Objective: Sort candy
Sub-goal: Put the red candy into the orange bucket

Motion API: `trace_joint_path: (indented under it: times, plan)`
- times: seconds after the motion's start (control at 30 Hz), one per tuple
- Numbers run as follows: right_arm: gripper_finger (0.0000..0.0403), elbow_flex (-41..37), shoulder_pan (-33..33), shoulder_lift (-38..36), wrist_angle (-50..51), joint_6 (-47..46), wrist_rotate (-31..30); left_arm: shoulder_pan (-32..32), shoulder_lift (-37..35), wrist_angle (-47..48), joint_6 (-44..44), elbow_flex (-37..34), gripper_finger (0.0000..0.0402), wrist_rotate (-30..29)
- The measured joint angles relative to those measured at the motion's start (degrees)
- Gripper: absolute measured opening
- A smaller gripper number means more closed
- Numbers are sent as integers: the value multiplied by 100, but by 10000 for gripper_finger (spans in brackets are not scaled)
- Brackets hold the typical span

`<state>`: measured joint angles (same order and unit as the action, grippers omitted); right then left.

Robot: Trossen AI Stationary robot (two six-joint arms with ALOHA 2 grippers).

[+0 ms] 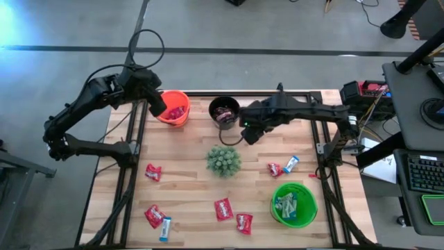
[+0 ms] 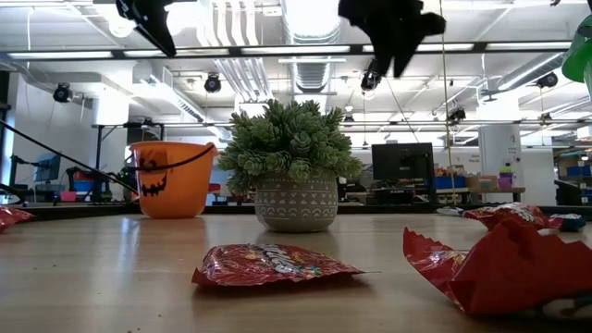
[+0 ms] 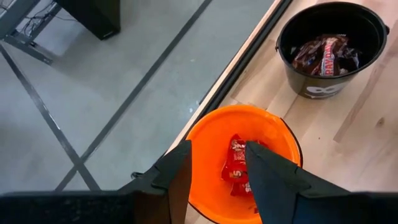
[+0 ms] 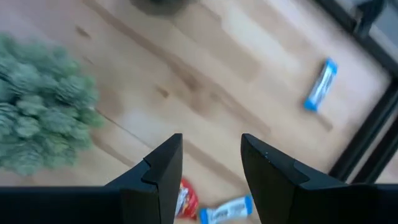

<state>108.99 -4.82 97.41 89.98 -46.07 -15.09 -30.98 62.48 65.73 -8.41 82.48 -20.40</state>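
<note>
Wooden table (image 1: pixel 187 201), grey floor around; candy (image 1: pixel 223 208) scattered near. Left gripper (image 3: pixel 216 171) and right gripper (image 4: pixel 211 163): fingers apart, empty.

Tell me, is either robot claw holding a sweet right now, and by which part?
No. The left gripper stands open and empty over the orange bucket; the right gripper is open and empty above the table.

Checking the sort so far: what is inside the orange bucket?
The orange bucket holds red-wrapped candy, seen between the left end effector's open fingers. The fingers and the picture's edge hide the bucket's near part.
</note>
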Motion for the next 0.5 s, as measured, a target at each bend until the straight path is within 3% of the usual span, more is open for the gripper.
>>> trace_joint_path:
  times: [0.5]
  plan:
    - [179,-1917,195,-522,8,-1909,644,0,17,-4,-332,0,131,2]
